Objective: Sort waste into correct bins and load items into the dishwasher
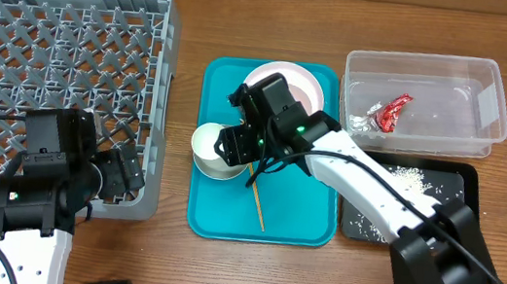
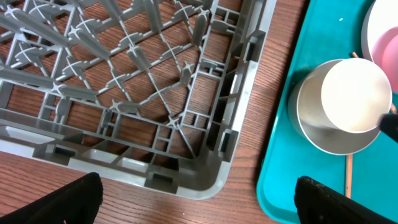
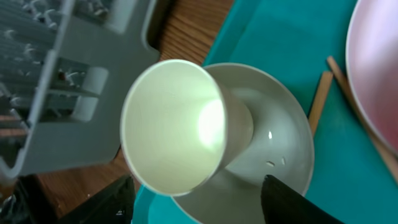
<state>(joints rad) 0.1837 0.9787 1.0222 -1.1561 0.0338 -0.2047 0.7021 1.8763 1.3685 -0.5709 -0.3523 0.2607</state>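
A white cup [image 1: 216, 147] lies tilted inside a white bowl [image 3: 280, 143] on the left of the teal tray. My right gripper [image 1: 233, 144] is open, with its fingers [image 3: 199, 205] on either side of the cup [image 3: 171, 124]. A large plate [image 1: 285, 85] and two chopsticks [image 1: 255, 201] also lie on that tray. My left gripper [image 1: 126, 176] is open and empty [image 2: 199, 202] over the near right corner of the grey dish rack [image 1: 61, 38]. The wrapper [image 1: 390, 113] lies in the clear tub [image 1: 431, 62]. Rice [image 1: 406, 177] lies in the black tray [image 1: 466, 204]. The brown lump and the small plate are out of view.
The teal tray [image 1: 302, 217] sits between the rack and the two bins. In the left wrist view a strip of bare wood separates the rack wall [image 2: 230, 124] from the teal tray [image 2: 292, 180]. The right arm reaches across the black tray.
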